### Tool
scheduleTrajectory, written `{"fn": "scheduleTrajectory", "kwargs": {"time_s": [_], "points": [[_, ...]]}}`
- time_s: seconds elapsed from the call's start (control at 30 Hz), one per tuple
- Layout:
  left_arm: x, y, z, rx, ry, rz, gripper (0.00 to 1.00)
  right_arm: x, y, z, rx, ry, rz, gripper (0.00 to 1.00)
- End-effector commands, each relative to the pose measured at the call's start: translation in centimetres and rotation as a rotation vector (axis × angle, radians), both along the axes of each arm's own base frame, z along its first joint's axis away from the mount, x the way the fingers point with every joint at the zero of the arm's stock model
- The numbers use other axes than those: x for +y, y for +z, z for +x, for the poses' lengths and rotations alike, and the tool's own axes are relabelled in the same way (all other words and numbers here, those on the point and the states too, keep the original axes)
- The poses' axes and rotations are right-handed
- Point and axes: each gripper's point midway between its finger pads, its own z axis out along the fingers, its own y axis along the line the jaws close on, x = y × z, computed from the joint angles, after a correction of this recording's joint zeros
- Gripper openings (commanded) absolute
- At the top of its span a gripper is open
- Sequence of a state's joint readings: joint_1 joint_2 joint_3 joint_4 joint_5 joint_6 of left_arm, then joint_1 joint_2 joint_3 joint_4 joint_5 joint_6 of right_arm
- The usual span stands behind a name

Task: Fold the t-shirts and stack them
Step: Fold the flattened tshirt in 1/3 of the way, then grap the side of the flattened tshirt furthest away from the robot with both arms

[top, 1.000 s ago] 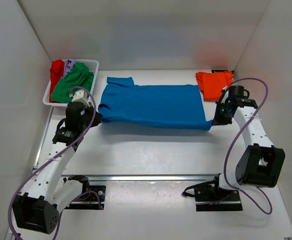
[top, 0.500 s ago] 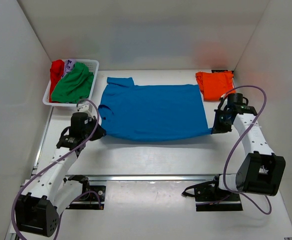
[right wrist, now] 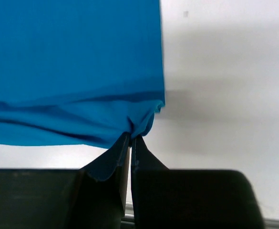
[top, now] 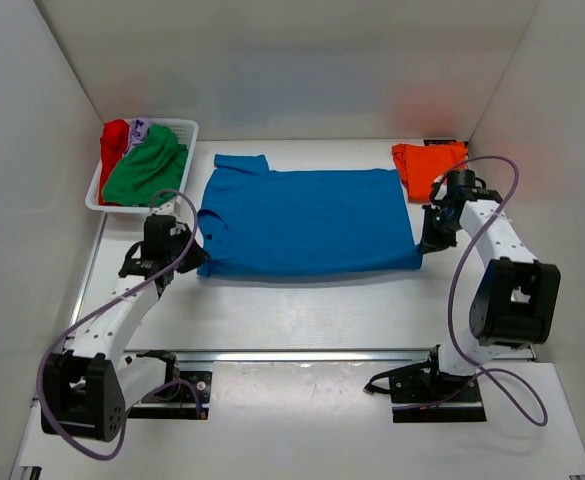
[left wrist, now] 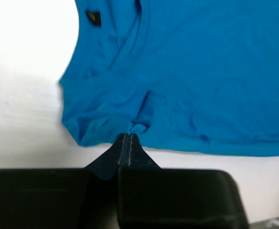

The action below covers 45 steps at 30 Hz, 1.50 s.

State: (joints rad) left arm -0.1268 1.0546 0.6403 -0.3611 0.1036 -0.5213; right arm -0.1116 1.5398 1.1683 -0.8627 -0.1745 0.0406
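blue t-shirt [top: 307, 222]: spread out flat, middle of the frame
left gripper [left wrist: 129, 137]: pinched tight on its lower-left edge
right gripper [right wrist: 131, 137]: clamped onto its lower-right corner
orange t-shirt [top: 427, 168]: upper right

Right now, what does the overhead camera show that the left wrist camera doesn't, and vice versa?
Only overhead: the basket holding the green shirt, red shirt and lilac shirt, the orange shirt, and the right tool. Only left wrist: a dark label near the collar, and the left tool pinched shut on the hem. Both: the blue shirt spread out.
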Motion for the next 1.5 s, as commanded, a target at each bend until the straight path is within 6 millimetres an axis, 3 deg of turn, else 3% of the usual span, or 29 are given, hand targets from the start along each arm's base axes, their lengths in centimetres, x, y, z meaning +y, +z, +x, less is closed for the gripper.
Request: {"fn": "scheduleTrajectory", "kwargs": {"time_s": [0.0, 0.37, 0.63, 0.7, 0.77, 0.9, 0.97, 1.03, 1.1, 1.2, 1.3, 1.47], "points": [[0.6, 2.7, 3.5, -0.105, 0.050, -0.017, 0.00, -0.2, 1.2, 3.7, -0.079, 0.020, -0.012, 0.00], [1.8, 1.8, 8.7, -0.118, 0.111, -0.024, 0.00, -1.0, -0.1, 9.8, -0.062, 0.025, -0.013, 0.00], [1.9, 0.1, 12.2, -0.096, 0.119, -0.017, 0.00, -0.9, -1.1, 12.5, -0.050, 0.033, -0.008, 0.01], [2.5, -0.7, 12.9, -0.075, 0.134, -0.026, 0.13, -0.7, -1.3, 13.2, -0.049, 0.045, -0.024, 0.09], [2.8, 0.2, 14.6, -0.107, 0.143, -0.036, 0.41, -1.1, -1.1, 13.5, -0.057, 0.038, -0.055, 0.16], [3.5, 2.2, 15.9, -0.139, 0.161, -0.020, 0.47, -1.8, 0.6, 13.4, -0.089, 0.011, -0.163, 0.39], [2.8, 3.5, 16.0, -0.158, 0.136, -0.011, 0.46, -2.2, 1.2, 13.0, -0.094, 0.006, -0.238, 0.43], [1.3, 3.4, 15.2, -0.147, 0.089, 0.010, 0.39, -0.9, 0.8, 12.1, -0.090, 0.036, -0.221, 0.43], [-0.2, 1.7, 13.9, -0.105, 0.054, 0.010, 0.28, 1.1, 0.4, 12.1, -0.105, 0.069, -0.176, 0.42], [-2.5, -1.0, 12.2, -0.044, 0.007, -0.017, 0.21, 4.6, -1.3, 11.7, -0.099, 0.132, -0.101, 0.42], [-4.1, -3.0, 12.3, -0.006, -0.008, -0.008, 0.17, 7.2, -3.1, 12.0, -0.104, 0.158, -0.045, 0.42], [-5.5, -7.0, 11.6, 0.128, -0.080, 0.081, 0.14, 7.9, -6.8, 9.8, -0.022, 0.115, -0.035, 0.42]]}}
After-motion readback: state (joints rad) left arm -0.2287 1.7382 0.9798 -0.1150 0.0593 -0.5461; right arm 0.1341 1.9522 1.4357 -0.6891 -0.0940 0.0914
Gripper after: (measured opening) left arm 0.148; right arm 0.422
